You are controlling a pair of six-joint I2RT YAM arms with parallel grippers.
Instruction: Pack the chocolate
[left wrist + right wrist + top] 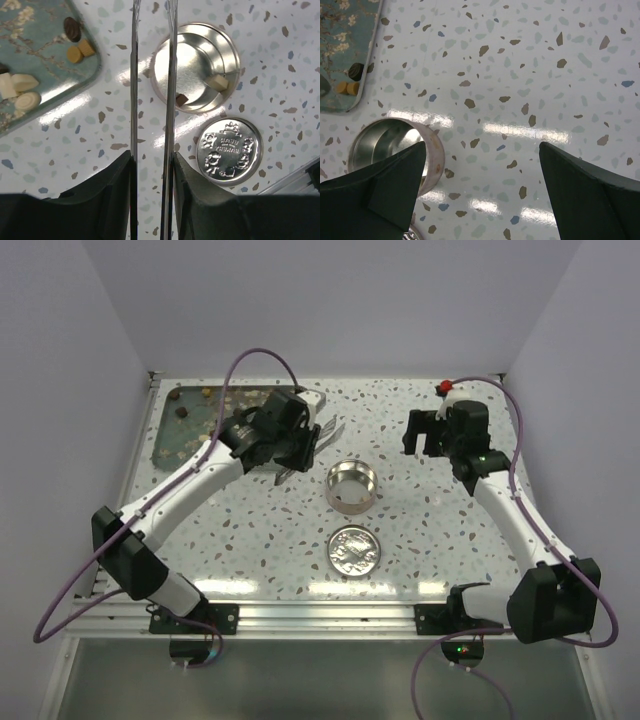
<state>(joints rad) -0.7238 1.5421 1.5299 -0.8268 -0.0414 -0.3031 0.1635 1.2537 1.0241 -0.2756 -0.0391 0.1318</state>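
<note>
Two round things sit mid-table from above: the open tin and, nearer the arm bases, its lid. The left gripper hangs between tray and tin, the right gripper well off to the side.

Left wrist: blades a slim gap apart, holding nothing. Chocolate: one cream and one dark lump in the tin, more on the tray.

Right wrist: fingers spread wide, empty.
</note>
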